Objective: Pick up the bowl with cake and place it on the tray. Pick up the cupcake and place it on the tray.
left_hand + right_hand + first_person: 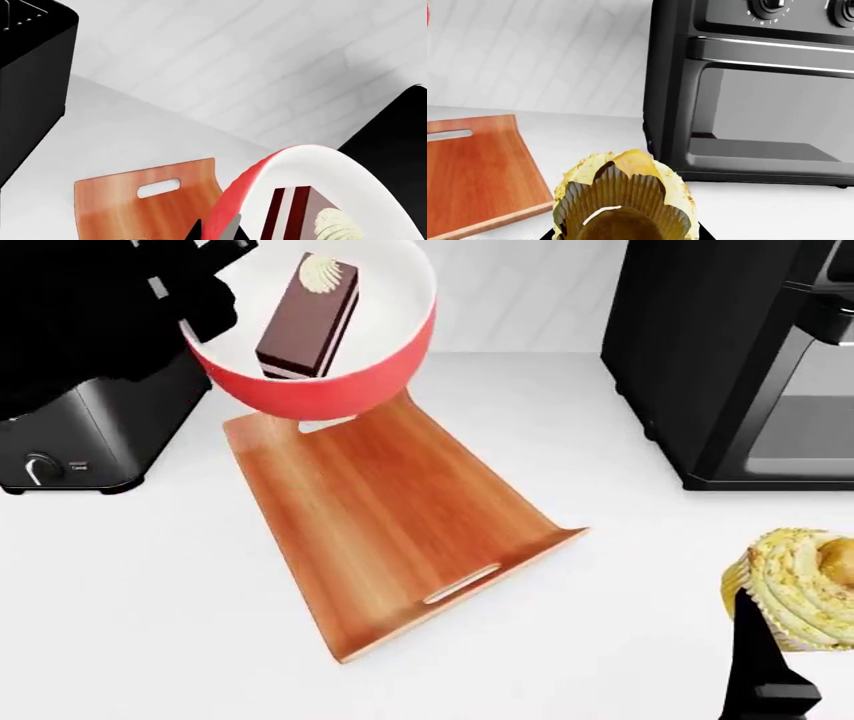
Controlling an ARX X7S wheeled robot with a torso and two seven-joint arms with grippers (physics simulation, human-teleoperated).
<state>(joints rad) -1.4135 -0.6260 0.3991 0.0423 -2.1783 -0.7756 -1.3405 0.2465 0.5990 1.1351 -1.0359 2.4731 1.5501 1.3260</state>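
The red bowl (350,368), white inside, holds a chocolate layer-cake slice (307,318) with a cream swirl. My left gripper (191,298) is shut on its rim and holds it in the air over the far end of the wooden tray (387,510). In the left wrist view the fingertips (232,230) pinch the red rim of the bowl (240,190), with the tray's slotted end (150,200) below. My right gripper (763,640) is shut on the cupcake (798,585), lifted at the right of the tray. In the right wrist view the cupcake (624,200) fills the jaws.
A black toaster (80,430) stands left of the tray. A black oven (734,360) stands at the back right, close to my right gripper; it also shows in the right wrist view (754,90). A white tiled wall runs behind the white counter (160,620).
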